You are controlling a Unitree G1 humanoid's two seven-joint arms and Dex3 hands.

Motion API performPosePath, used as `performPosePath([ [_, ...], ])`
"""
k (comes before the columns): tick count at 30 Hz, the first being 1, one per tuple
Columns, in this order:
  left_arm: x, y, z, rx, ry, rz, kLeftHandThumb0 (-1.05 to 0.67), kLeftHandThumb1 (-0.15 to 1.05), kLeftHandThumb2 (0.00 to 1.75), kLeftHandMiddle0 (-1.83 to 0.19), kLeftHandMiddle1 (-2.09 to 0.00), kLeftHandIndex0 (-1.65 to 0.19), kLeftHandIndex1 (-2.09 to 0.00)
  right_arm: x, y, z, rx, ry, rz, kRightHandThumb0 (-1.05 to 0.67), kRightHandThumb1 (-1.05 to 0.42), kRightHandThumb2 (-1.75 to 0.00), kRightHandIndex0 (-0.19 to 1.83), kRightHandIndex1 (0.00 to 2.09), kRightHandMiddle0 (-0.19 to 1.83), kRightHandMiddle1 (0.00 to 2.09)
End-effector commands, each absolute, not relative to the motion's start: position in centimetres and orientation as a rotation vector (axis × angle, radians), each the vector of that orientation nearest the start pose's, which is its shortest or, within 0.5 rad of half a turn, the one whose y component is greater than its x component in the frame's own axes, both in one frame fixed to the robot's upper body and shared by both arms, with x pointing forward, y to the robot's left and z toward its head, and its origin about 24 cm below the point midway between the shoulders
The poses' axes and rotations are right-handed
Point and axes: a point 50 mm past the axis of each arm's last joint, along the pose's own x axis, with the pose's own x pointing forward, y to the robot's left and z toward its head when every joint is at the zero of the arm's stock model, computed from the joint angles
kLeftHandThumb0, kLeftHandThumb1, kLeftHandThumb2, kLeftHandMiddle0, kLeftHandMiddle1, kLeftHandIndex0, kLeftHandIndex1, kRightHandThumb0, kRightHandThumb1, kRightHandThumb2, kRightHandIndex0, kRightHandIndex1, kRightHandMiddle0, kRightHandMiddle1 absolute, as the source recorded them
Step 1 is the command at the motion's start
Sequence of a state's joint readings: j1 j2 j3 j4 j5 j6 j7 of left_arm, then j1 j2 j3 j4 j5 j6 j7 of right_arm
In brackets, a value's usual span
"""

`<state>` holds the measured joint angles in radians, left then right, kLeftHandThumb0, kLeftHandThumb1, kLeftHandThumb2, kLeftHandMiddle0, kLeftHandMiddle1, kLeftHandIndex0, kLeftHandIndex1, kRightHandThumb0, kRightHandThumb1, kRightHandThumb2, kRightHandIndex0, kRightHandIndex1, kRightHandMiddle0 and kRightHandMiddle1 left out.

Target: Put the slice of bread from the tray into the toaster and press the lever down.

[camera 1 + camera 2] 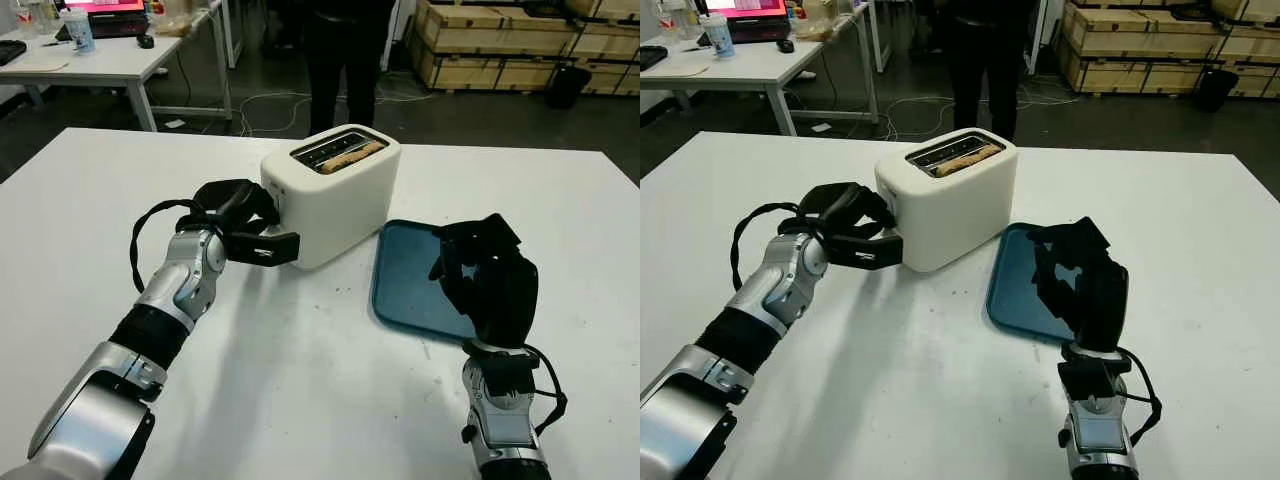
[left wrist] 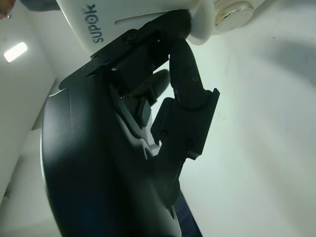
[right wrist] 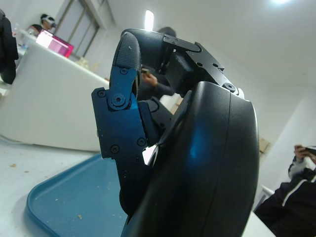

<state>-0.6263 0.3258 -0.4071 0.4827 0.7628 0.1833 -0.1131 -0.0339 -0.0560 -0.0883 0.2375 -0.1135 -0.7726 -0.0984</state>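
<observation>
Sitting in one slot of the white toaster point(image 1: 335, 195), the slice of bread point(image 1: 352, 155) shows its browned top edge just below the slot rim. Toaster stands on the white table point(image 1: 300, 400) toward the far edge, roughly mid-width. Left robot hand point(image 1: 243, 225) is at the toaster's near-left end face, fingers point(image 2: 190, 94) curled and pressed against that end where the lever point(image 2: 202, 27) and a round knob point(image 2: 232, 10) sit; a fingertip touches the lever area, but whether it grips anything cannot be told. The bread is up and to the far right of this hand, inside the toaster, not touching it. Blue tray point(image 1: 410, 290) lies flat just to the right of the toaster, nearly touching its base, with only crumbs on it. Right robot hand point(image 1: 490, 275) hovers over the tray's near-right part, raised off the surface, fingers point(image 3: 121, 113) bent and holding nothing. A person point(image 1: 345, 50) in dark clothes stands beyond the table's far edge.
</observation>
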Motion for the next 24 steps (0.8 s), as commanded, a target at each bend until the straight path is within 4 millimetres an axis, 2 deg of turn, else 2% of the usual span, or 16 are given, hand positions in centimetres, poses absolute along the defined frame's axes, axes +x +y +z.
performPosePath([
  [1, 30.1, 8.8, -1.0, 1.279, 0.291, -0.695, -0.34, 0.92, 0.62, -0.40, -0.61, -0.57, 0.00, 24.5, -17.3, 7.6, -0.135, -0.632, -0.095, -0.46, -0.92, -0.42, 1.02, 1.75, 0.67, 1.71],
  [7, 29.5, 9.3, 1.9, 1.176, 0.163, -0.675, -0.32, 0.92, 0.64, -0.51, -0.59, -0.59, -0.01, 24.5, -17.2, 7.8, -0.124, -0.635, -0.099, -0.45, -0.92, -0.43, 1.01, 1.75, 0.68, 1.68],
  [8, 29.3, 9.5, 2.6, 1.141, 0.133, -0.670, -0.31, 0.92, 0.64, -0.59, -0.85, -0.59, -0.01, 24.5, -17.2, 7.8, -0.124, -0.637, -0.098, -0.45, -0.92, -0.43, 1.01, 1.75, 0.69, 1.68],
  [9, 29.2, 9.8, 3.4, 1.110, 0.107, -0.663, -0.31, 0.92, 0.65, -0.66, -1.00, -0.59, -0.01, 24.5, -17.2, 7.8, -0.120, -0.636, -0.095, -0.44, -0.92, -0.43, 1.01, 1.75, 0.68, 1.68],
  [11, 28.8, 10.6, 5.5, 1.012, -0.010, -0.578, -0.30, 0.90, 0.66, -0.74, -1.19, -0.60, -0.01, 24.6, -17.2, 7.9, -0.123, -0.639, -0.093, -0.45, -0.92, -0.43, 1.01, 1.75, 0.68, 1.68],
  [12, 28.5, 11.1, 6.4, 0.962, -0.065, -0.525, -0.29, 0.86, 0.67, -0.84, -1.52, -0.68, -0.05, 24.6, -17.2, 7.9, -0.125, -0.639, -0.093, -0.44, -0.92, -0.43, 1.01, 1.75, 0.68, 1.69],
  [13, 28.3, 11.6, 7.2, 0.912, -0.118, -0.454, -0.28, 0.84, 0.68, -0.89, -1.63, -0.71, -0.06, 24.6, -17.2, 7.9, -0.120, -0.637, -0.091, -0.44, -0.92, -0.43, 1.01, 1.75, 0.68, 1.69],
  [16, 28.0, 13.2, 8.8, 0.795, -0.264, -0.258, -0.27, 0.91, 0.47, -0.91, -1.73, -0.89, -0.12, 24.7, -17.2, 7.8, -0.120, -0.630, -0.090, -0.44, -0.92, -0.43, 1.01, 1.75, 0.67, 1.71],
  [19, 28.1, 14.8, 9.8, 0.695, -0.376, -0.057, -0.31, 0.92, 0.45, -0.91, -1.74, -1.05, -0.22, 24.8, -17.2, 7.7, -0.122, -0.624, -0.088, -0.43, -0.92, -0.42, 1.00, 1.75, 0.67, 1.72],
  [20, 28.3, 15.3, 10.1, 0.682, -0.397, -0.012, -0.32, 0.92, 0.47, -0.90, -1.74, -1.02, -0.37, 24.9, -17.1, 7.7, -0.125, -0.622, -0.088, -0.43, -0.92, -0.42, 1.00, 1.75, 0.67, 1.72],
  [21, 28.4, 15.7, 10.3, 0.680, -0.417, 0.028, -0.34, 0.92, 0.50, -0.87, -1.75, -0.86, -0.72, 24.9, -17.1, 7.6, -0.126, -0.619, -0.087, -0.42, -0.92, -0.42, 1.01, 1.75, 0.66, 1.73],
  [22, 28.5, 16.1, 10.6, 0.669, -0.432, 0.058, -0.34, 0.92, 0.50, -0.85, -1.75, -0.77, -0.93, 24.9, -17.1, 7.6, -0.123, -0.617, -0.085, -0.42, -0.92, -0.42, 1.01, 1.75, 0.66, 1.74],
  [24, 28.7, 16.7, 11.1, 0.641, -0.449, 0.096, -0.35, 0.92, 0.49, -0.82, -1.75, -0.66, -1.15, 25.1, -17.1, 7.4, -0.115, -0.607, -0.081, -0.42, -0.92, -0.42, 1.00, 1.75, 0.64, 1.74],
])
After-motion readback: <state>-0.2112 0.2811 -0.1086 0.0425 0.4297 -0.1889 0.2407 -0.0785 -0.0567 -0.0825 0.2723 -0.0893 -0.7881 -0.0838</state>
